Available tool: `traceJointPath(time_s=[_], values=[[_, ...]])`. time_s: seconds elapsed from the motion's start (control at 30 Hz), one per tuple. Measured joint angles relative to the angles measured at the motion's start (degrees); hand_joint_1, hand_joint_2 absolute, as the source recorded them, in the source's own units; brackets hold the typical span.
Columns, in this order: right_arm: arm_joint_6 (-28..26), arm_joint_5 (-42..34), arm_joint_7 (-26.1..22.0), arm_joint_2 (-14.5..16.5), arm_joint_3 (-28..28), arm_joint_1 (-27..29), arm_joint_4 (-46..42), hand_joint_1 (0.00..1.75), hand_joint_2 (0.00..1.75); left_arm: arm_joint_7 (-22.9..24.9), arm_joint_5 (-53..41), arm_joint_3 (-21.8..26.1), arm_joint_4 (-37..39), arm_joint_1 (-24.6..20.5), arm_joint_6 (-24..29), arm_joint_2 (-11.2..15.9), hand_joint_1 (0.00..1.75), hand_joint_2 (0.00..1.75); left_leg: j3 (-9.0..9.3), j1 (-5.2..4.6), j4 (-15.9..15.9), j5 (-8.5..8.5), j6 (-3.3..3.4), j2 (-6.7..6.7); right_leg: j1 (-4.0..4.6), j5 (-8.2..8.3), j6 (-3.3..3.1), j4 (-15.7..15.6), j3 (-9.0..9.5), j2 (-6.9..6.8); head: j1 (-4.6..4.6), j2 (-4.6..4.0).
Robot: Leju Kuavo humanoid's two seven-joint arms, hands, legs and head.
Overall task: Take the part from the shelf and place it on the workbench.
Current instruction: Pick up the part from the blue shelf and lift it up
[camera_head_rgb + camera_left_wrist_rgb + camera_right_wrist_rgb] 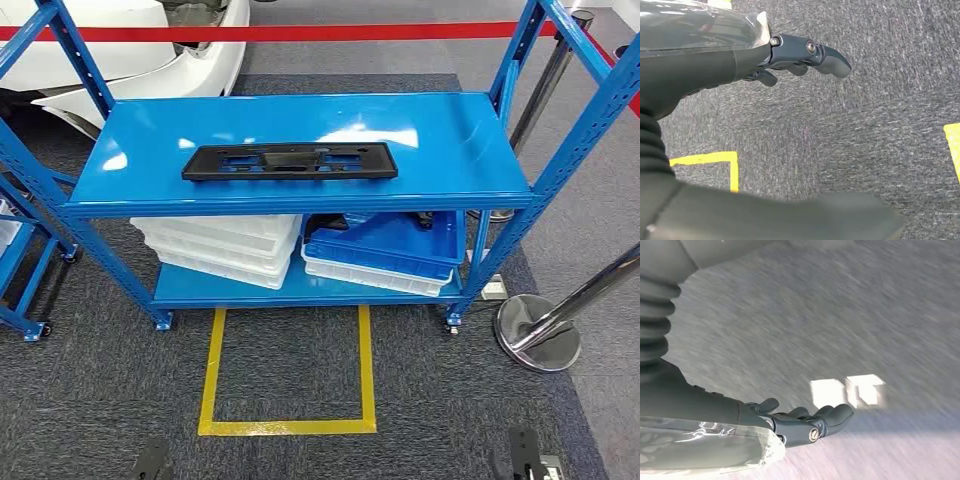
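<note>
Long flat black plastic part (290, 161) with cutouts, lying lengthwise on blue shelf (453, 150) top. Left hand (798, 57) and right hand (806, 422) hanging over grey carpet (866, 125), fingers loosely extended, grasping nothing.

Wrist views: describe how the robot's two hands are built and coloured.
The left hand has dark blue-grey fingers with small silver screws, a smooth grey shell partly under clear film, and a black ribbed cuff. The right hand matches: dark fingers, one silver screw, crinkled clear film, grey ribbed cuff.
</note>
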Motion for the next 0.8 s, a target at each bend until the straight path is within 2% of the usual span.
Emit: traceJointPath(time_s=[0.27, 0.8], values=[[-2.5, -0.01, -4.67, 1.11, 4.64, 0.57, -11.54, 0.0, 0.0, -0.41, -1.86, 0.75, 0.24, -0.27, 0.05, -0.26, 0.0, 0.0, 0.0, -0.01, 0.0, 0.0, 0.0, 0.0, -0.01, 0.0, 0.0, 0.0, 0.01, 0.01, 0.02, 0.0], [-4.13, -2.74, -9.23, 0.96, 29.62, 2.01, -31.58, 0.0, 0.0, -1.54, -5.09, 1.85, 0.36, -0.75, 0.05, -0.54, 0.0, 0.0, -0.01, -0.01, 0.01, 0.01, 0.0, 0.0, 0.0, 0.02, 0.0, 0.01, 0.0, 0.01, 0.02, 0.0]])
